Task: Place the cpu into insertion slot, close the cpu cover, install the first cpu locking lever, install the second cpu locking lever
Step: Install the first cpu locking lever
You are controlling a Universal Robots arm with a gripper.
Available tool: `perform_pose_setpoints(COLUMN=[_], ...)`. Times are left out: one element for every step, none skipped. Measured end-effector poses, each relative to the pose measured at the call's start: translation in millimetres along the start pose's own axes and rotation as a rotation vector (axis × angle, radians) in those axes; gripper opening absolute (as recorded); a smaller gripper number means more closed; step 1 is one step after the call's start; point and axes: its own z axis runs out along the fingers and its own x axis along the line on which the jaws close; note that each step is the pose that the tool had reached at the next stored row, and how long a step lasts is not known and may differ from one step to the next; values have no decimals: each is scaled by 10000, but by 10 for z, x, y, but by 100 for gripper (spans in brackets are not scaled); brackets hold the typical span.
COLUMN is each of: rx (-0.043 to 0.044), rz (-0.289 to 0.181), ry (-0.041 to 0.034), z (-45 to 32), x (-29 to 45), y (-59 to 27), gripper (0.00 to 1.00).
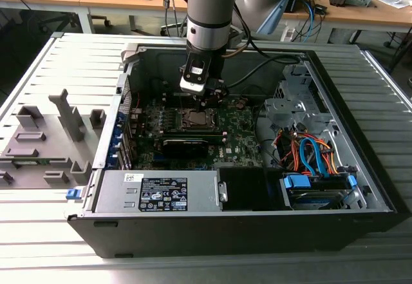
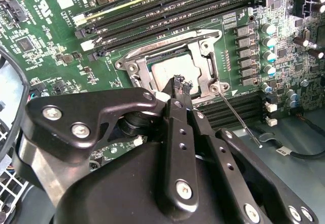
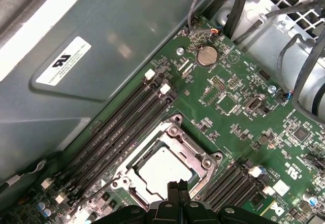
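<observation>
Hovering with gripper point(image 2: 179, 84) pinched shut, empty, over the cpu cover point(image 2: 204, 66); cpu locking lever point(image 2: 238, 116) lying just beside it, running back toward the wrist.

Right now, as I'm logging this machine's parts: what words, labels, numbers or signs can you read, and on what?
No text can be read reliably.
White label on the grey power supply box, exterior view: too small.
White sticker on the grey case wall, first wrist view: blurred.
White print on the green motherboard, both wrist views: too small.
</observation>
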Motion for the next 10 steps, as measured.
perform_pose_setpoints(rx=[1, 1, 1, 1, 2, 2, 3, 4, 4, 4], rz=[-13, -24, -37, -51, -75, -94, -122, -135, -149, -162], ry=[0, 0, 0, 0, 0, 1, 1, 1, 1, 1], z=[0, 0, 0, 0, 0, 0, 0, 0, 0, 0], x=[0, 0, 0, 0, 0, 0, 0, 0, 0, 0], y=[0, 0, 0, 0, 0, 0, 0, 0, 0, 0], gripper=[11, 11, 11, 11, 11, 11, 11, 11, 11, 11])
